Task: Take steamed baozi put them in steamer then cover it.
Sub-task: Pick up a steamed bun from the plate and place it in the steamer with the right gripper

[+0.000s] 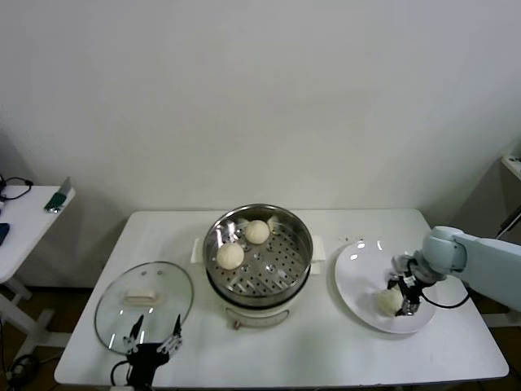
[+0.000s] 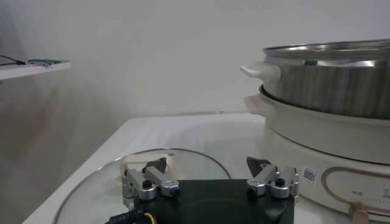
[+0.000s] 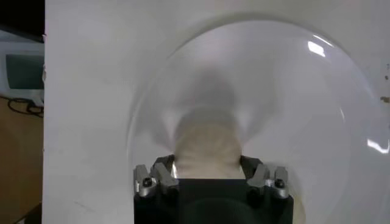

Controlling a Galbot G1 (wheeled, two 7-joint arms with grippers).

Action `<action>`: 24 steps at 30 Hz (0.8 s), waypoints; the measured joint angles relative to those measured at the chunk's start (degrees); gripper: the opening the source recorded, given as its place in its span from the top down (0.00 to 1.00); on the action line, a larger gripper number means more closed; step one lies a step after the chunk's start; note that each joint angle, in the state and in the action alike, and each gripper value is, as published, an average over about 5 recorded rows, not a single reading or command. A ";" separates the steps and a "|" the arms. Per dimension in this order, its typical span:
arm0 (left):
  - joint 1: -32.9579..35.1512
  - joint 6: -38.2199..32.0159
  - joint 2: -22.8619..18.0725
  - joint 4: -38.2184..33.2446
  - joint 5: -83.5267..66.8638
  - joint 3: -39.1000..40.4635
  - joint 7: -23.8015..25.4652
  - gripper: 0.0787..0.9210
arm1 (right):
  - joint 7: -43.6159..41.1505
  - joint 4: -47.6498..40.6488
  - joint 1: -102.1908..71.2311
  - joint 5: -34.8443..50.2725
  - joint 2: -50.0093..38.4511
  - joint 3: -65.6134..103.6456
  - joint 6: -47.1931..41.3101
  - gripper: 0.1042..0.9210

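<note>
The steamer [image 1: 303, 244] stands mid-table with two steamed baozi [image 1: 257, 231] [image 1: 230, 256] on its perforated tray. Two more baozi [image 1: 388, 301] lie on the white plate [image 1: 358, 269] at the right. My right gripper [image 1: 403, 297] is down on that plate, its fingers closing around one baozi [image 3: 206, 146], which still rests on the plate [image 3: 274, 91]. The glass cover [image 1: 144, 305] lies flat on the table left of the steamer. My left gripper [image 1: 153, 334] hovers open over the cover's near edge [image 2: 109, 182], holding nothing.
The steamer's steel wall and cream base [image 2: 329, 79] rise close beside the left gripper [image 2: 210, 173]. A small side table [image 1: 24, 216] with a phone stands off to the left. The plate lies near the table's right front edge.
</note>
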 measured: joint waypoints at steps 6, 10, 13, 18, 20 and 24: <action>-0.01 0.00 -0.13 -0.09 0.15 0.08 -0.07 0.12 | -0.50 0.43 0.61 -0.33 0.22 0.17 0.66 0.31; 0.08 0.00 -0.24 -0.22 0.33 0.20 -0.08 0.12 | -1.56 1.02 4.26 0.01 0.88 -1.64 2.09 0.32; 0.22 0.03 -0.29 -0.35 0.58 0.31 -0.08 0.12 | -2.73 1.54 9.72 1.35 2.00 -4.81 4.10 0.32; 0.45 0.21 -0.30 -0.77 0.88 0.35 -0.06 0.12 | -5.29 2.76 22.35 4.93 5.79 -11.29 9.63 0.32; 0.49 0.28 -0.29 -0.87 1.00 0.33 -0.05 0.12 | -6.50 3.34 27.56 6.47 7.84 -13.10 12.40 0.32; 0.54 0.35 -0.25 -1.16 1.20 0.35 0.02 0.12 | -8.43 5.06 36.18 8.31 12.21 -14.73 18.03 0.32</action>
